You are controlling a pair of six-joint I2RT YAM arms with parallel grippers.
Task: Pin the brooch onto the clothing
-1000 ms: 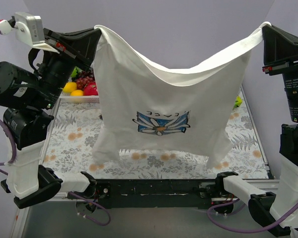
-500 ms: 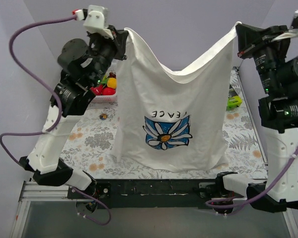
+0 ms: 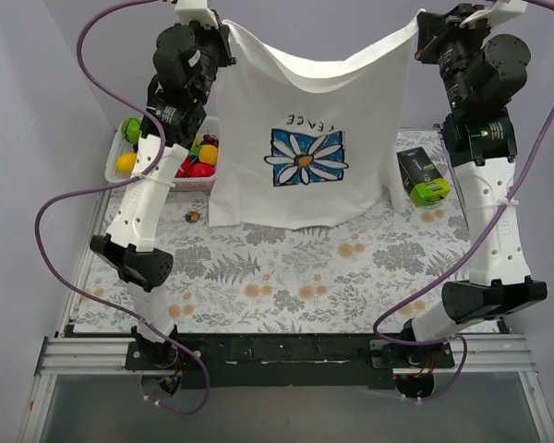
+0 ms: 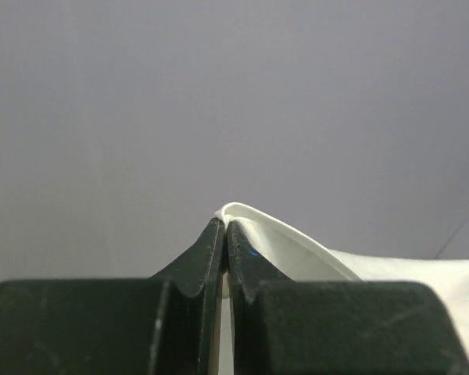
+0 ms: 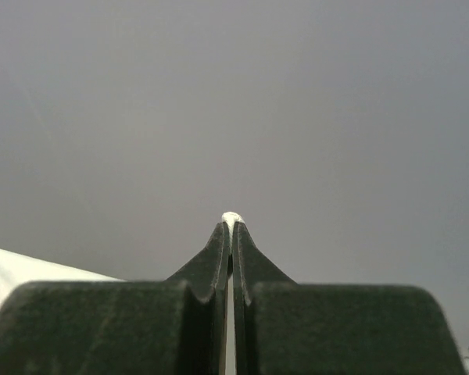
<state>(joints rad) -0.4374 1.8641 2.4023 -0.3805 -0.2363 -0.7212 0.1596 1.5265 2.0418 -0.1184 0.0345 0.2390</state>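
Tablecloth (image 3: pixel 286 286): floral, flat, bearing all loose items.

Brooch (image 3: pixel 192 217): lies on the tablecloth left of centre. In the top view it sits just beside the lower left corner of the hanging garment, and neither arm holds it.

T-shirt (image 3: pixel 258 175): hangs as a sheet between the two raised arms, with the blue flower logo (image 3: pixel 307 157) facing the camera and its lettering inverted. Whether the hem touches the table cannot be told.

Left gripper (image 3: pixel 220 23): jaws closed on one upper corner of the T-shirt. The wrist view shows white fabric pinched at the tips.

Right gripper (image 3: pixel 423 26): jaws closed on the opposite corner, with a sliver of white at the tips.

Assessment: the step in hand appears to be spreading the garment for pinning. Recommended practice:
- Lower both arms at an equal rate.
- Keep the top edge taut so the cloth does not sag or fold.
- Let the hem land first and draw the fabric flat.
- Steer clear of the brooch so it is not buried.

Count:
- one brooch
- one T-shirt
- two grippers
- one fruit basket (image 3: pixel 111 171) at far left, contents too crowded to number
- one green-and-black box (image 3: pixel 423 175) at far right
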